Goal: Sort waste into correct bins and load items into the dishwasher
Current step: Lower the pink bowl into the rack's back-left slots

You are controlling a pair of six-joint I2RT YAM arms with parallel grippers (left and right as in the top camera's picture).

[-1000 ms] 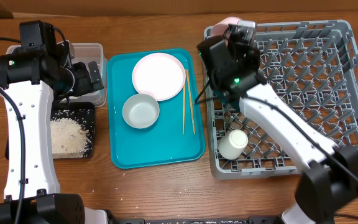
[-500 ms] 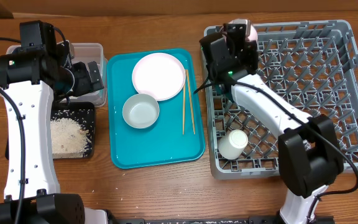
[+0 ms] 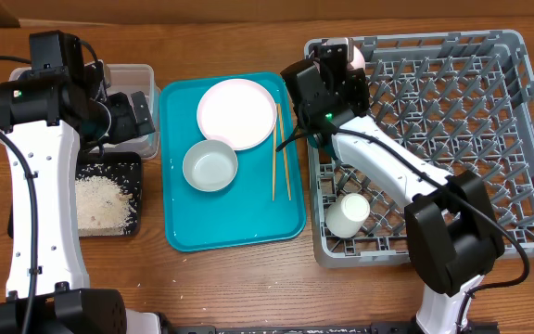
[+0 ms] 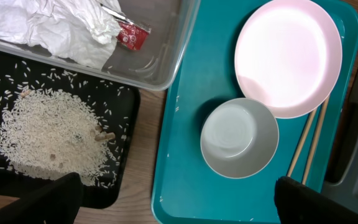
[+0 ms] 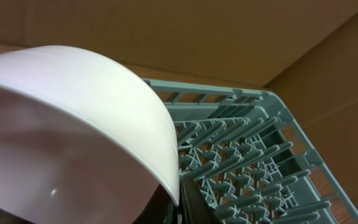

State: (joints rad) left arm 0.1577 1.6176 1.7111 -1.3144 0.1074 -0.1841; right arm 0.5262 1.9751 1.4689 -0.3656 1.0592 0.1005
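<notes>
My right gripper point(image 3: 343, 67) is shut on the rim of the small pink bowl point(image 3: 355, 53), holding it tilted over the far left corner of the grey dish rack point(image 3: 525, 102). In the right wrist view the bowl point(image 5: 73, 137) fills the left side, with one finger point(image 5: 178, 205) on its rim and the rack's pegs point(image 5: 241, 143) behind. A white cup point(image 3: 348, 214) lies in the rack's near left corner. My left gripper point(image 3: 137, 116) is open and empty over the clear tub point(image 3: 133, 74); its fingers point(image 4: 176, 199) frame the tray.
The teal tray point(image 3: 235, 232) holds the plate point(image 3: 236, 113), the grey-green bowl point(image 3: 210, 165) and the chopsticks point(image 3: 281, 153). The clear tub point(image 4: 160, 68) holds napkins point(image 4: 48, 28) and a red wrapper point(image 4: 132, 36). The black tray point(image 4: 123, 124) holds rice point(image 4: 48, 134).
My right gripper has turned and shifted left with the pink bowl, staying by the rack's far left corner. The left arm has not moved.
</notes>
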